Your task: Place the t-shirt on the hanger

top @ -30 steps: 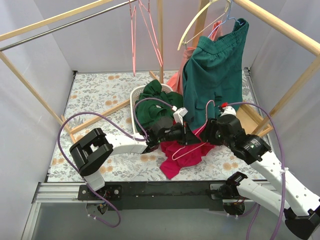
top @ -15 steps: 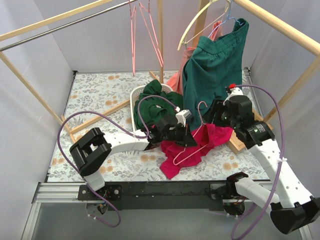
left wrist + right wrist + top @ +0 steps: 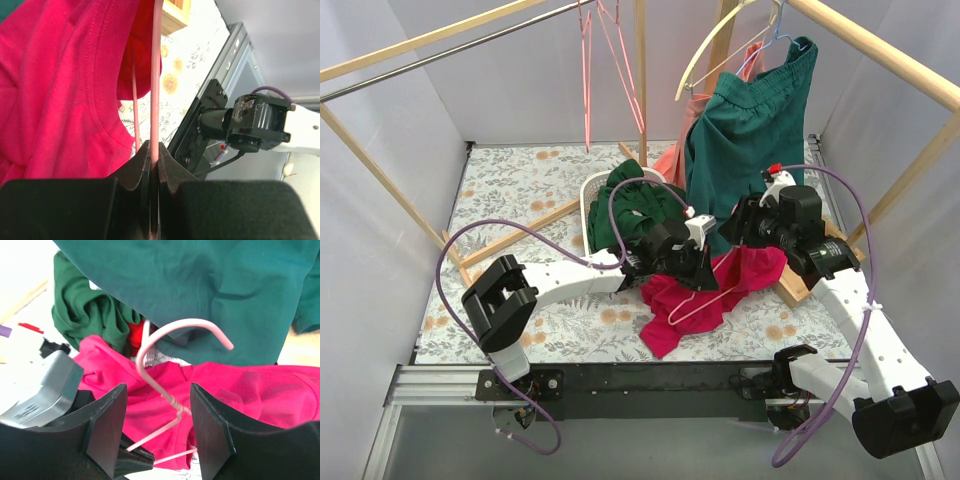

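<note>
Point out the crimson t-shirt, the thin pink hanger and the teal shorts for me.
t-shirt (image 3: 660,335), top view, on its bunched lower cloth.
hanger (image 3: 185,321), right wrist view, top of its hook.
teal shorts (image 3: 750,130), top view, middle of the hanging cloth.

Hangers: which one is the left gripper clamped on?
The thin pale-pink wire hanger over the crimson t-shirt; the left gripper is shut on its wire. The pink rail hangers and the cream hanger hang up high.

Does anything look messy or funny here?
Yes. The t-shirt is only partly on the hanger, the rest bunched below, and the hanger sits tilted over it, pinched in the left tool. A green garment bulges out of the basket.
</note>
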Action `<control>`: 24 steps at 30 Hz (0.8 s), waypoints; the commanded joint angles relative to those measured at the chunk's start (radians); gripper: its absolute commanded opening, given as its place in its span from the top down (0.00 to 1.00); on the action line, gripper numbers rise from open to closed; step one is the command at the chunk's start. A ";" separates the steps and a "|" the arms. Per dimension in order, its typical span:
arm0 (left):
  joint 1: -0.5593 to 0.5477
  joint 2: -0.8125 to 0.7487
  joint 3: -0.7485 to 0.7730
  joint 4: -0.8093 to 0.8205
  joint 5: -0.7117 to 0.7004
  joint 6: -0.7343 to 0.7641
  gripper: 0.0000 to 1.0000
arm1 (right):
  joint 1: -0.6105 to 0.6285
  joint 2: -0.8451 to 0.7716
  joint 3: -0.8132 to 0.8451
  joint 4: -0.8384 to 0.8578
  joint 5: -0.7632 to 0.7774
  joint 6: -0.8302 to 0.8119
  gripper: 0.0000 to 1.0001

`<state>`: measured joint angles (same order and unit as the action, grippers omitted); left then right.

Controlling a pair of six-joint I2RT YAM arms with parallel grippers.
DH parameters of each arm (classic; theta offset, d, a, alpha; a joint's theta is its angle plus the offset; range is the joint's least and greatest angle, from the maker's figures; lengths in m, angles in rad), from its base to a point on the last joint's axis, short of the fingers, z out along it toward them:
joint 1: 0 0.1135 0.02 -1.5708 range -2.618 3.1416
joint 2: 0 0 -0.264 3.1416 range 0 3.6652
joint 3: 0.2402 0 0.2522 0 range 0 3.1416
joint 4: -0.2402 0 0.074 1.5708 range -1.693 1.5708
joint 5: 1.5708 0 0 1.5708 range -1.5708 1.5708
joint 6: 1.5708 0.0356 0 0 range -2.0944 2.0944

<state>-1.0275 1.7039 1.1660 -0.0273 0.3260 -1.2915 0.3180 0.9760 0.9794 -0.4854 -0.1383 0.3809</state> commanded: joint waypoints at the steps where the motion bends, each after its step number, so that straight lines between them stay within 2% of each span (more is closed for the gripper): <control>1: -0.025 0.011 0.069 -0.085 -0.011 0.057 1.00 | 0.000 0.004 -0.047 0.071 0.003 -0.019 0.40; 4: -0.039 0.020 0.095 -0.118 -0.025 0.073 1.00 | 0.000 -0.003 -0.077 0.094 0.017 -0.017 0.43; 7: -0.042 0.023 0.103 -0.137 -0.042 0.070 1.00 | 0.001 -0.025 -0.100 0.108 0.029 -0.023 0.56; 8: -0.042 0.023 0.107 -0.143 -0.048 0.069 1.00 | 0.001 -0.031 -0.108 0.110 0.032 -0.027 0.75; 9: -0.042 0.023 0.112 -0.152 -0.054 0.061 1.00 | 0.001 -0.037 -0.120 0.110 0.042 -0.028 0.86; 10: -0.042 0.022 0.116 -0.157 -0.061 0.058 1.00 | 0.000 -0.052 -0.130 0.110 0.046 -0.027 0.95; 11: -0.042 0.020 0.129 -0.163 -0.080 0.051 1.00 | 0.001 -0.062 -0.137 0.108 0.049 -0.027 0.99; 15: -0.042 -0.010 0.150 -0.203 -0.166 -0.020 0.53 | 0.001 -0.128 -0.183 0.116 0.071 -0.023 0.99; 17: -0.042 -0.049 0.149 -0.221 -0.206 -0.046 0.44 | 0.001 -0.169 -0.208 0.120 0.069 -0.030 0.99; 18: -0.040 -0.064 0.143 -0.253 -0.252 -0.069 0.34 | 0.001 -0.183 -0.214 0.122 0.063 -0.033 0.99; 22: -0.016 -0.193 0.060 -0.270 -0.314 -0.204 0.23 | 0.001 -0.258 -0.263 0.120 0.051 -0.045 0.99; 24: 0.010 -0.278 0.031 -0.284 -0.343 -0.227 0.22 | 0.000 -0.292 -0.292 0.122 0.032 -0.048 0.99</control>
<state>-1.0569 1.6196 1.2427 -0.2653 0.0891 -1.4090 0.3145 0.7326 0.7425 -0.3271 -0.0410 0.2699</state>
